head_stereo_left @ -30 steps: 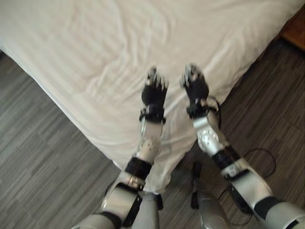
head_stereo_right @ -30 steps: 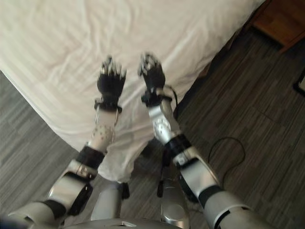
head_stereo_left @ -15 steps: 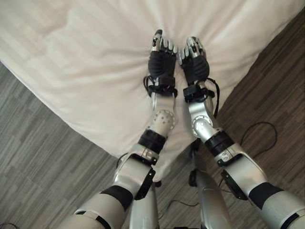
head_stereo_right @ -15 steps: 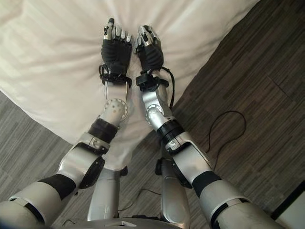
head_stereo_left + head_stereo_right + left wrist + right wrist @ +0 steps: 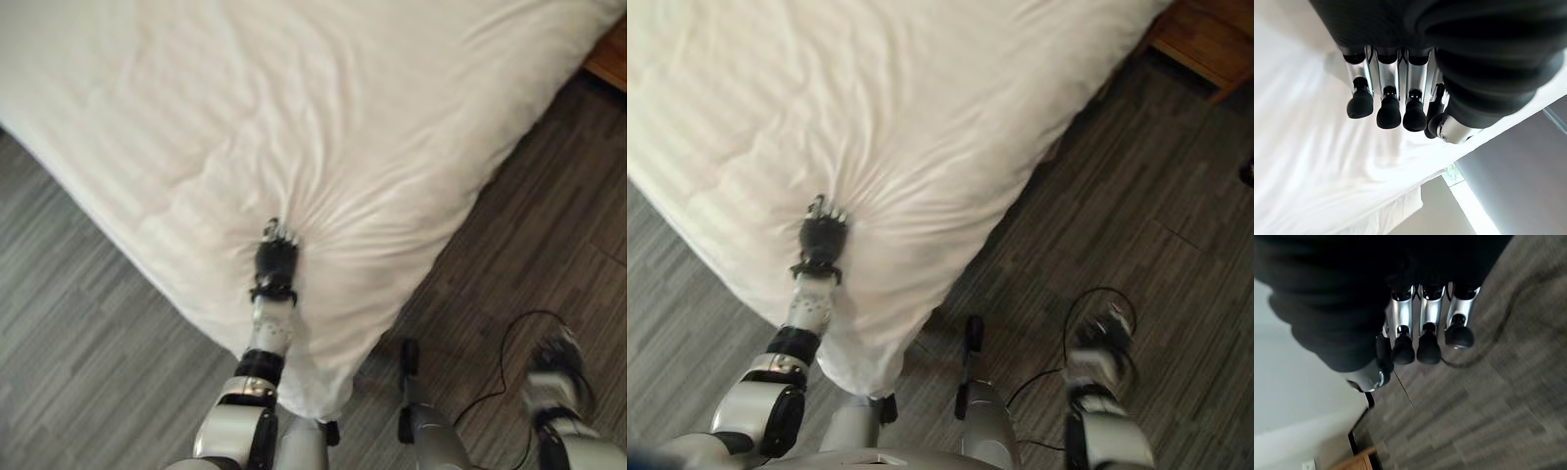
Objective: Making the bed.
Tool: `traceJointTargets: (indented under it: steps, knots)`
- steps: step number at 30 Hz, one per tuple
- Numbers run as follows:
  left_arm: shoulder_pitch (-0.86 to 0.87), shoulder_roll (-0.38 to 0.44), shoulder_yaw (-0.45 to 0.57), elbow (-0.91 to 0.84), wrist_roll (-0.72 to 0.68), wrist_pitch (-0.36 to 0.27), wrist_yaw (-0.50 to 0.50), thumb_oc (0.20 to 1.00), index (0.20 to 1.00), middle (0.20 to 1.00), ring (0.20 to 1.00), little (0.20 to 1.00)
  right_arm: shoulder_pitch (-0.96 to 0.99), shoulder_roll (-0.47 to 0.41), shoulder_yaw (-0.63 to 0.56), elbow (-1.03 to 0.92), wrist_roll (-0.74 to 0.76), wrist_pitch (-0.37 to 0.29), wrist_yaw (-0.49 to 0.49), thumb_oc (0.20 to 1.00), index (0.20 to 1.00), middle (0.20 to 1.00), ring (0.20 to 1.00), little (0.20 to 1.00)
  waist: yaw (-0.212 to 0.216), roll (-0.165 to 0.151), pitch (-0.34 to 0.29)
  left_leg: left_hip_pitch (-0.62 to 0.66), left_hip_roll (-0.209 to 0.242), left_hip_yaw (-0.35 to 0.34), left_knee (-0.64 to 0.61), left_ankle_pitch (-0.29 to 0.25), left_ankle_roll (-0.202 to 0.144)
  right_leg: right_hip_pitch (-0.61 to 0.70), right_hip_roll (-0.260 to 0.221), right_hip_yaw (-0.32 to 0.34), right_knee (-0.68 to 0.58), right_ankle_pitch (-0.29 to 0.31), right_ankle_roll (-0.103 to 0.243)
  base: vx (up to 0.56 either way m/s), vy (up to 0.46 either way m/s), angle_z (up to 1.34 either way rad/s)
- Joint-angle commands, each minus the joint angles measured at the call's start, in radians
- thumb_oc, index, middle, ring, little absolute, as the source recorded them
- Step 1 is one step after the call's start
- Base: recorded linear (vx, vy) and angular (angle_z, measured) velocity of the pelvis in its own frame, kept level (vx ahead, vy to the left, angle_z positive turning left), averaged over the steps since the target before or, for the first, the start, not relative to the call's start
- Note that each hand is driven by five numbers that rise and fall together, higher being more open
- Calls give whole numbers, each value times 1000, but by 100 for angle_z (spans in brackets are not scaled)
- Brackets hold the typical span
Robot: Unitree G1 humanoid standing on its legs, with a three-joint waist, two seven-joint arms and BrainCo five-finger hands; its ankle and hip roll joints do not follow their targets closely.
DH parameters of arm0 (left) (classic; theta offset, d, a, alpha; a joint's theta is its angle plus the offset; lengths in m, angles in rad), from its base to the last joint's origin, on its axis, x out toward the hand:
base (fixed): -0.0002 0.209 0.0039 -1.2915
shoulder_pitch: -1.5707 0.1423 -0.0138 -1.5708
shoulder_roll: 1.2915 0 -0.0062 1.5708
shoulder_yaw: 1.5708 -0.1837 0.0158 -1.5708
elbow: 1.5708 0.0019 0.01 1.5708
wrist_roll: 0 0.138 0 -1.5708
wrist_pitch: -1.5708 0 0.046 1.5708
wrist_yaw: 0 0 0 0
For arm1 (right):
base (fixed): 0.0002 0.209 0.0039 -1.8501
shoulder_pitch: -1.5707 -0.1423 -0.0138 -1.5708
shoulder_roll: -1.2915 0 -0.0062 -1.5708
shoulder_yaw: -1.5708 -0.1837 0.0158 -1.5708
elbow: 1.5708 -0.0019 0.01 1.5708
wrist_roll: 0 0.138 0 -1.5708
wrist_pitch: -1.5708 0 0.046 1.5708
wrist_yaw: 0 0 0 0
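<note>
The bed [image 5: 323, 108] spreads out ahead of and beneath the left hand [image 5: 275, 262], its white cover [image 5: 921, 137] reaching to the corner just behind that hand, where it hangs toward the grey plank floor [image 5: 88, 343]. Creases in the cover fan outward from the left hand's fingertips (the cloth looks bunched there). In its wrist view the fingers [image 5: 1388, 105] are curled downward over the cover, though whether they pinch any cloth I cannot tell. The right hand [image 5: 1102, 338] hangs well apart over the floor, fingers [image 5: 1427, 345] curled nearly shut, holding nothing. A wooden piece of furniture [image 5: 1205, 44] stands far beyond the right hand.
</note>
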Motion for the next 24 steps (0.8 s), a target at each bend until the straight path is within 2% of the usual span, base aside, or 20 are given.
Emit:
traceJointTargets:
  steps: [1,2,5,6,7,9,10,11,12,13,14,17,18,21,22,24]
  knots:
    - [269,164,128,362,36,5,170,200,200,200,200,200,-193,58,-53,-24,-64,9,16,200,200,200,200,200,7,-39,134,0,-10,-19,17,-51,-19,16,-88,-15,13,-114,75,57,10,-25]
    - [304,231,182,360,61,-16,177,200,200,200,200,200,-148,14,-72,-28,-106,14,9,200,200,200,200,200,7,-41,117,27,-8,-16,17,-57,-17,44,-90,-20,13,-119,77,69,8,-18]
    - [347,353,252,330,106,-47,192,200,200,200,200,200,-75,-42,-83,-110,-202,7,-5,200,200,200,200,200,3,-49,89,92,-10,-15,17,-69,-11,109,-89,-29,13,-125,82,77,25,-15]
    - [360,396,277,314,116,-61,201,200,200,200,200,200,-53,-57,-74,-161,-247,2,-12,583,583,583,583,583,1,-50,81,117,-13,-12,17,-73,-8,134,-87,-31,13,-127,83,48,42,-6]
    - [374,432,295,301,139,-73,213,200,200,200,200,200,-23,-61,-73,-236,-296,-2,-27,1000,1000,1000,1000,1000,-3,-54,76,146,-18,-10,17,-73,-2,163,-87,-35,13,-126,85,75,60,8]
    - [392,484,300,271,211,-92,236,200,200,200,200,200,8,-72,-55,-328,-366,-4,-29,1000,1000,1000,1000,1000,-6,-55,60,199,-23,-7,17,-85,3,212,-88,-36,13,-137,88,76,76,34]
    - [403,515,289,219,308,-119,274,247,247,247,247,247,39,-70,-38,-473,-469,-12,-54,1000,1000,1000,1000,1000,-8,-57,48,252,-29,-5,17,-95,10,261,-91,-37,13,-141,89,27,112,63]
    - [438,502,279,88,392,-157,331,1000,1000,1000,1000,1000,86,-61,-8,-613,-581,-5,-73,1000,1000,1000,1000,1000,-8,-60,34,301,-36,0,17,-99,15,304,-94,-36,13,-140,89,48,99,56]
    - [444,494,269,25,429,-170,343,1000,1000,1000,1000,1000,100,-55,3,-656,-626,0,-73,1000,1000,1000,1000,1000,-8,-60,25,323,-38,-1,17,-109,18,323,-93,-36,13,-146,89,41,85,54]
    - [475,454,227,-195,519,-200,374,1000,1000,1000,1000,1000,140,-54,57,-750,-755,28,-70,1000,1000,1000,1000,1000,-6,-66,2,377,-39,-2,17,-123,24,373,-94,-31,13,-153,87,36,39,26]
    - [476,452,228,-199,522,-198,377,1000,1000,1000,1000,1000,140,-54,57,-752,-756,29,-72,1000,1000,1000,1000,1000,-6,-66,2,375,-39,-2,17,-119,24,371,-94,-31,13,-150,86,14,37,18]
    - [505,415,152,-392,634,-207,375,1000,1000,1000,1000,1000,172,-57,114,-847,-880,57,-50,1000,1000,1000,1000,1000,-4,-71,-18,417,-40,-1,17,-132,29,409,-93,-26,13,-158,87,8,12,3]
    - [506,414,152,-395,636,-206,377,1000,1000,1000,1000,1000,173,-56,113,-849,-881,58,-51,1000,1000,1000,1000,1000,-3,-72,-18,415,-40,-1,17,-129,30,407,-93,-26,13,-155,86,3,12,-10]
    - [531,357,-12,-590,782,-173,294,1000,1000,1000,1000,1000,188,-31,193,-949,-1023,91,-7,1000,1000,1000,1000,1000,-3,-77,-50,460,-42,1,17,-146,39,446,-94,-19,13,-160,85,19,29,-21]
    - [531,356,-12,-592,783,-172,296,1000,1000,1000,1000,1000,189,-31,193,-949,-1024,91,-8,1000,1000,1000,1000,1000,-3,-77,-49,461,-42,1,17,-147,39,447,-94,-18,13,-160,85,22,23,-23]
    - [544,330,-70,-666,849,-145,282,1000,1000,1000,1000,1000,192,-40,228,-989,-1137,128,-8,1000,1000,1000,1000,1000,-1,-80,-55,475,-41,2,17,-153,43,457,-94,-15,13,-162,85,6,7,-16]
